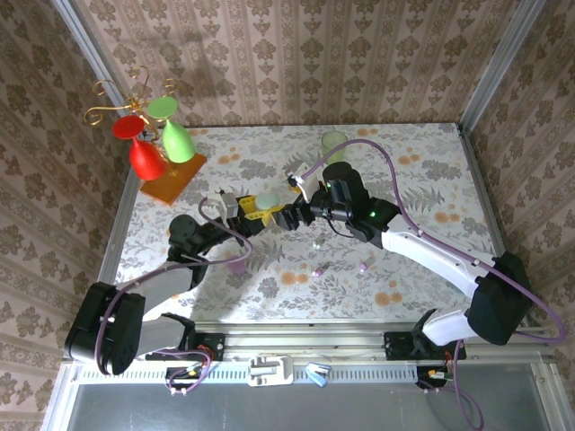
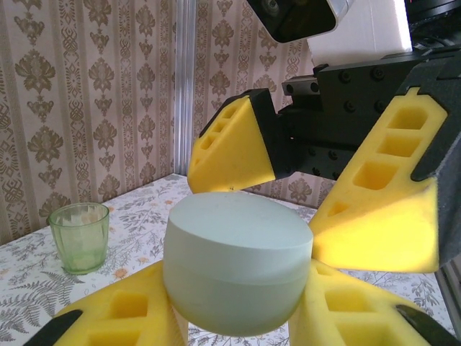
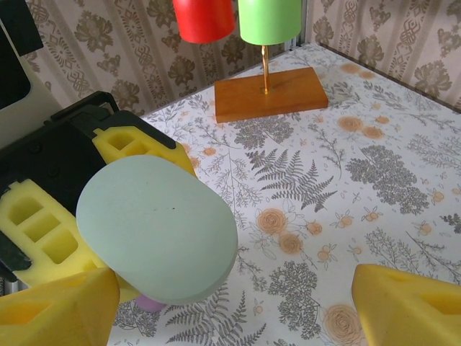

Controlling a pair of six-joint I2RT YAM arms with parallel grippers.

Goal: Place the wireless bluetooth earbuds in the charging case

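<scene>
A pale green oval charging case (image 1: 268, 199) with its lid closed is held above the table. My left gripper (image 1: 254, 209) is shut on it, yellow fingers (image 2: 122, 313) pressing both sides of the case (image 2: 238, 263). My right gripper (image 1: 289, 218) stands open just in front of the case (image 3: 155, 227); one of its fingers (image 3: 61, 310) is beside the case, the other far right. Two tiny pinkish-purple earbuds (image 1: 319, 271) (image 1: 363, 267) lie on the table below the right arm.
A larger pinkish-purple oval case (image 1: 236, 266) lies on the table under the left arm. A green glass cup (image 1: 333, 141) stands at the back. A wooden stand (image 3: 270, 92) with red and green cups occupies the back left corner.
</scene>
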